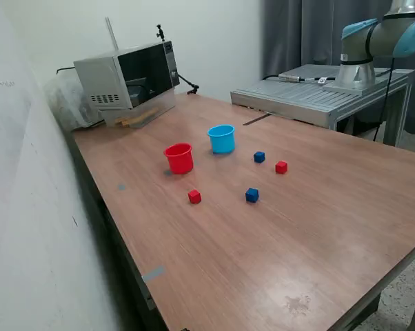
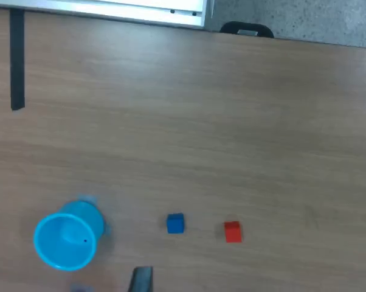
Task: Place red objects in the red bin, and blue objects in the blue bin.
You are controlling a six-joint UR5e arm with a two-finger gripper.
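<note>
Gripper is open, though only a dark fingertip sliver (image 2: 140, 278) shows at the lower edge of the wrist view, and the exterior view cuts off the arm (image 1: 373, 41) at upper right, above its metal mounting stand (image 1: 311, 96). Nothing appears to be held.

Nearest the exterior camera, at centre frame, lie one red cube (image 1: 194, 196) and one dark blue cube (image 1: 252, 195), well apart. Behind them sit a second blue cube (image 1: 259, 157) and a second red cube (image 1: 281, 167), near each other. Count: two red, two blue, all loose on the wooden table (image 1: 276, 262); none is in a cup, so sorting has evidently not begun.

Further back stand the red cup (image 1: 179, 158) and the light blue cup (image 1: 221, 138), one each, upright and open-mouthed, apparently ready to receive cubes. A microwave oven (image 1: 128, 76) occupies the far upper left corner.
</note>
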